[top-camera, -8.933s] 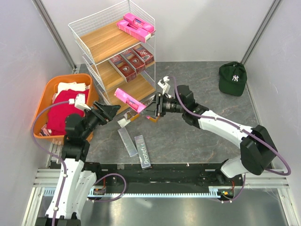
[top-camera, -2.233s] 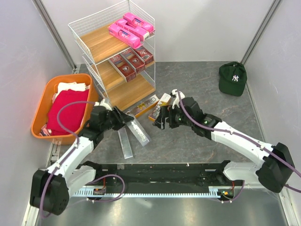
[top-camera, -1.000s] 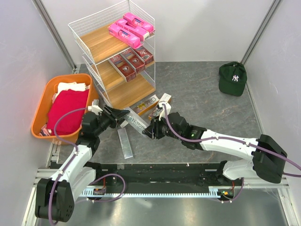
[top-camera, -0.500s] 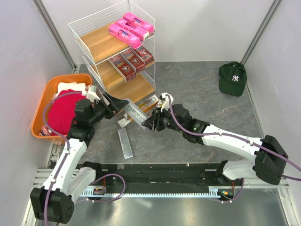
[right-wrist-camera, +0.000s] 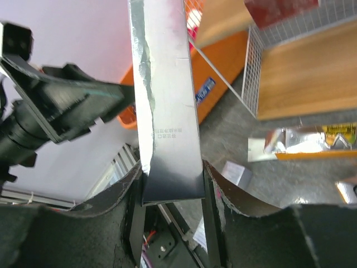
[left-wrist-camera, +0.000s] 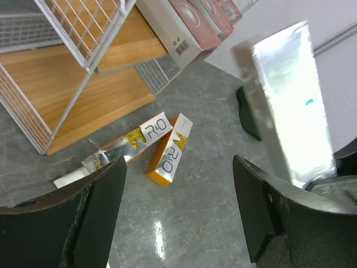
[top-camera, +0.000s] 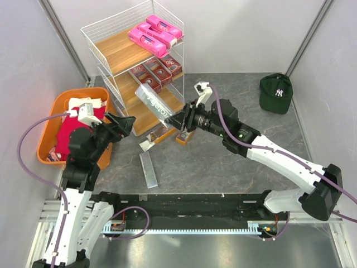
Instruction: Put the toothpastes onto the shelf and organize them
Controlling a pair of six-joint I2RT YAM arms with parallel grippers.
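My right gripper point(top-camera: 187, 118) is shut on the end of a silver-grey toothpaste box point(top-camera: 153, 103) and holds it tilted in the air in front of the shelf point(top-camera: 106, 84), level with its lower boards. In the right wrist view the box point(right-wrist-camera: 164, 95) sits between the shut fingers of the gripper point(right-wrist-camera: 173, 190). My left gripper point(top-camera: 120, 124) is open and empty, left of the box; its wrist view shows the open gripper point(left-wrist-camera: 178, 212) facing the shelf and the gold-white-black boxes on the table. Pink boxes point(top-camera: 155, 34) lie on the top board, dark red ones point(top-camera: 156, 70) on the middle board.
Gold-white-black boxes point(top-camera: 167, 129) point(left-wrist-camera: 170, 151) lie on the table by the shelf's foot. Another silver box point(top-camera: 148, 169) lies nearer the arms. An orange basket point(top-camera: 56, 109) of red and white cloths stands at the left. A green cap point(top-camera: 276, 92) lies at the back right.
The left gripper has let go of the silver box and drawn back to the left. The right gripper has lifted the box up and back toward the shelf.
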